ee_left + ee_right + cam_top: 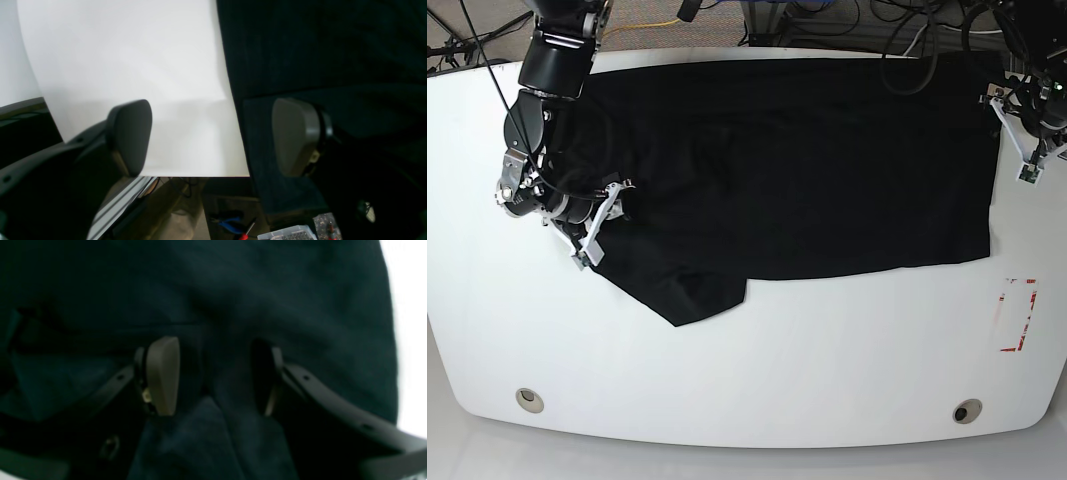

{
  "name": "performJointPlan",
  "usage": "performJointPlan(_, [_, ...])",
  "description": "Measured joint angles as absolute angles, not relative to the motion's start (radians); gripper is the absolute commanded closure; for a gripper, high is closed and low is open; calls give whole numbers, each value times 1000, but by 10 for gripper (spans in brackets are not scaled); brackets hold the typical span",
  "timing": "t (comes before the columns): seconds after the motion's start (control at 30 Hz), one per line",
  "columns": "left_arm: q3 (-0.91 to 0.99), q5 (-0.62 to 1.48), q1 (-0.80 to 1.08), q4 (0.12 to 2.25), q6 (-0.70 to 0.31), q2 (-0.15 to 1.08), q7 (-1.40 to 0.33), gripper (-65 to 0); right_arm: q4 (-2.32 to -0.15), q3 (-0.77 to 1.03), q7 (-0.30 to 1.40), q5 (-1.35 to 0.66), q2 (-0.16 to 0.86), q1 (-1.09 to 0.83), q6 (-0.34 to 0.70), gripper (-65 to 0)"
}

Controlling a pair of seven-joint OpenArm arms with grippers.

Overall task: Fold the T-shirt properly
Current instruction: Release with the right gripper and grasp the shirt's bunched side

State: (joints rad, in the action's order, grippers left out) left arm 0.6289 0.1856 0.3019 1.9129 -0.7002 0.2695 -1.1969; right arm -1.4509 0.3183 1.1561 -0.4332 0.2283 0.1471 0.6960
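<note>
Left gripper first: two rounded paddle-shaped pads, one matt black, one with a smooth beige face, standing wide apart with nothing between them. One pad hangs over bare table, the other over cloth, so the jaws straddle the shirt's edge without pinching it. Over to the right gripper: the same beige pad and dark curved finger, parted about halfway, and a ridge of dark fabric rises in the gap. It's a blurred view, and whether the pads actually press that ridge I cannot tell.

Now the large plain black soft-fabric short-sleeved T-shirt: it lies spread across the far half of the smooth white rounded tabletop, mostly flat, with soft wrinkles near the right arm and a sleeve poking out as a point toward the near edge. From overhead, the right gripper sits at the shirt's edge on that view's left, the left gripper at the opposite edge.

A red rectangular outline mark sits on the table near the left arm's side. Below the table edge, the left wrist view catches blue-handled pliers, partly cut off, among dim clutter too murky to name.
</note>
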Motion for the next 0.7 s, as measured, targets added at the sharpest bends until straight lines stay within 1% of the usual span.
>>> performJointPlan(0.23, [629, 185, 302, 1913, -700, 270, -1196, -525, -1399, 311, 1155, -439, 222, 147, 697, -328])
performJointPlan(0.4, [629, 185, 302, 1913, -700, 270, -1197, -525, -1395, 249, 1094, -429, 227, 144, 696, -327])
performJointPlan(0.6, [629, 185, 302, 1913, -700, 270, -1197, -525, -1395, 227, 1098, -440, 219, 141, 696, -325])
performJointPlan(0.67, [629, 188, 302, 1913, -700, 270, -1196, -525, -1395, 228, 1100, -440, 224, 142, 696, -309])
performJointPlan(0.7, [629, 188, 302, 1913, -700, 270, -1196, -525, -1395, 228, 1100, -440, 224, 142, 696, -289])
